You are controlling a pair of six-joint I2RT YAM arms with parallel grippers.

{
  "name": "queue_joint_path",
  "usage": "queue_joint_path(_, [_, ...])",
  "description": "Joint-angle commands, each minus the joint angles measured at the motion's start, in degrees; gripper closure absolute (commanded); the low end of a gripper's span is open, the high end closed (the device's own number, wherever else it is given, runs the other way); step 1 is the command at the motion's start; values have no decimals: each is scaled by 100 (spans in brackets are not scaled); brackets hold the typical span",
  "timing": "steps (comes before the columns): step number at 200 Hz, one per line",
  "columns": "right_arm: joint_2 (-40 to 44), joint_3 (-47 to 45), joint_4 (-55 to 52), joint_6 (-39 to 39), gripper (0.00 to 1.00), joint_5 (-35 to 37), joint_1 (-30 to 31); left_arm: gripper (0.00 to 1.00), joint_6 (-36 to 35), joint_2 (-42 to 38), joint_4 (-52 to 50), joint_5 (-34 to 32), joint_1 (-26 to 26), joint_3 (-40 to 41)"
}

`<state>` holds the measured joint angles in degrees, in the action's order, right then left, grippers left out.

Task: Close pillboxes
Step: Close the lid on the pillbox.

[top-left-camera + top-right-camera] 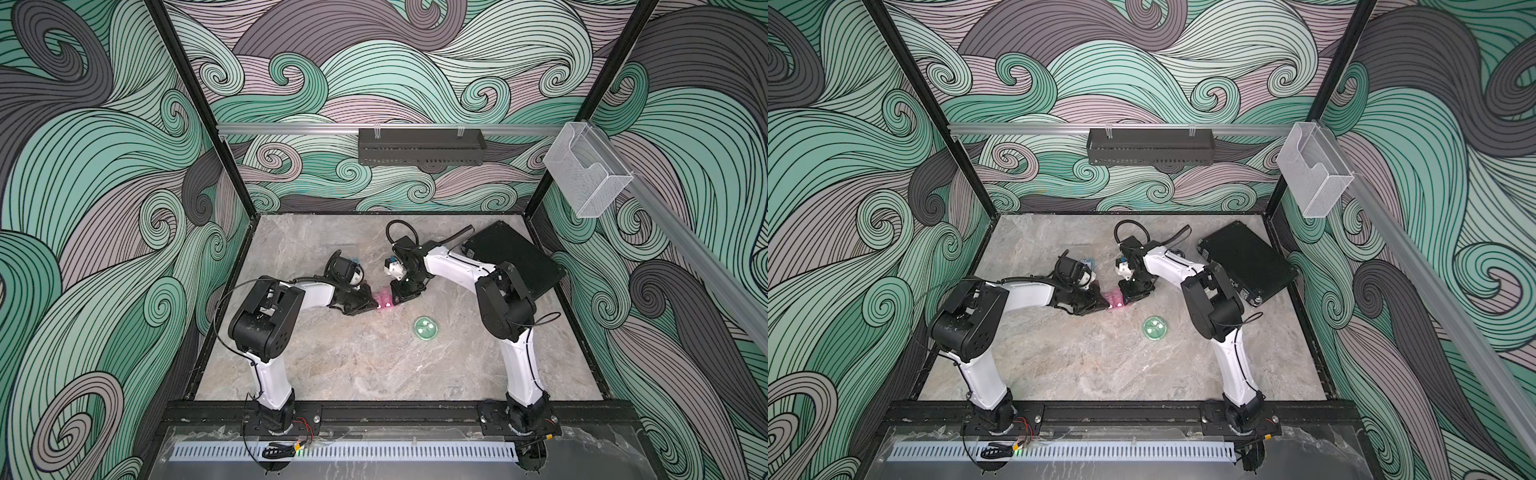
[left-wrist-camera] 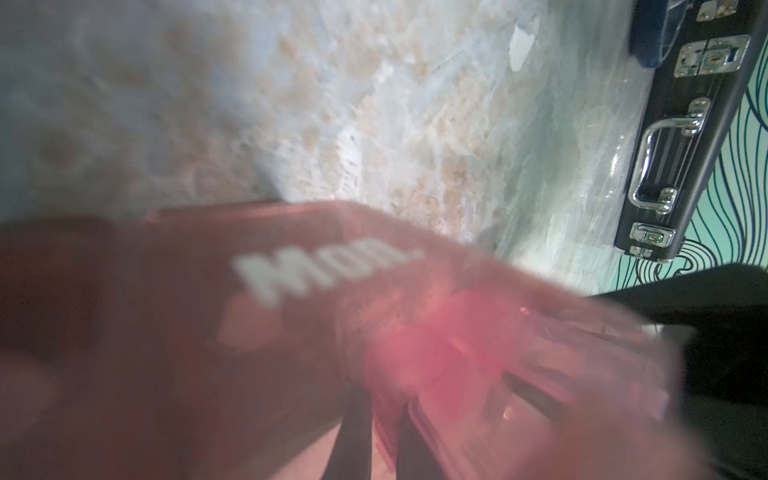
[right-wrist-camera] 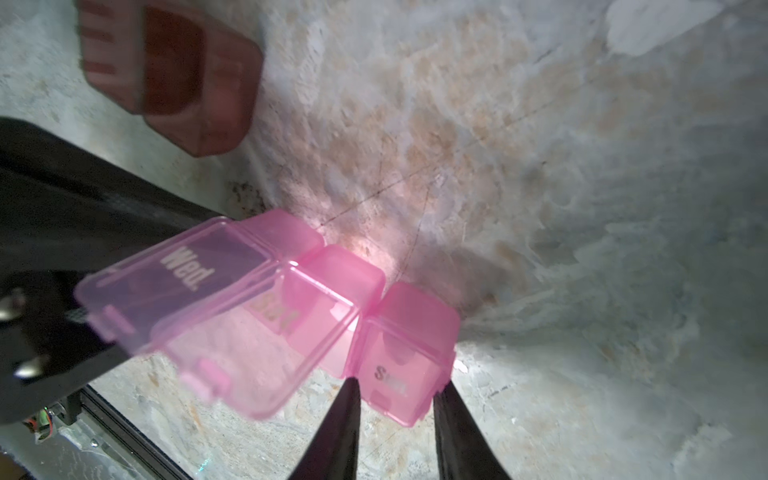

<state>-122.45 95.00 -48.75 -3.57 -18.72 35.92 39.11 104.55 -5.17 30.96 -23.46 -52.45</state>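
Right wrist view: right hand (image 3: 397,415) straddles pink pillbox (image 3: 316,307).

blurred: pink pillbox (image 2: 316,332), close against my left wrist camera | edge-cut: brown pillbox (image 3: 183,83) near it, dark blue pillbox (image 2: 650,37) well apart

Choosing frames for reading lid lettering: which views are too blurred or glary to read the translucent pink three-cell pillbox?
Left wrist view: the translucent pink three-cell pillbox looms close to the lens, smeared, "Mon." soft; right wrist view: "Wed." and "Sun." readable, middle lid's lettering washed out; both top views: too small, lettering unreadable.
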Motion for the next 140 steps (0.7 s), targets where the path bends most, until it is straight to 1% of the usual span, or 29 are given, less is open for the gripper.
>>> queue_joint_path(1, [508,2,82,60,67,-93,-92,89,-256,140,-376,150,-119,-103])
queue_joint_path(25, [744,-9,74,111,66,-201,-161,89,-371,68,-508,196,-133,-135])
queue_joint_path(76, [679,28,81,101,65,-430,-156,89,-646,-28,-995,235,-244,-301])
queue_joint_path(103, [615,-38,119,98,66,-525,-112,83,-694,-84,-1138,226,-299,-360])
queue_joint_path(140, [410,-56,250,25,69,-681,-103,81,-648,-84,-1127,217,-336,-388])
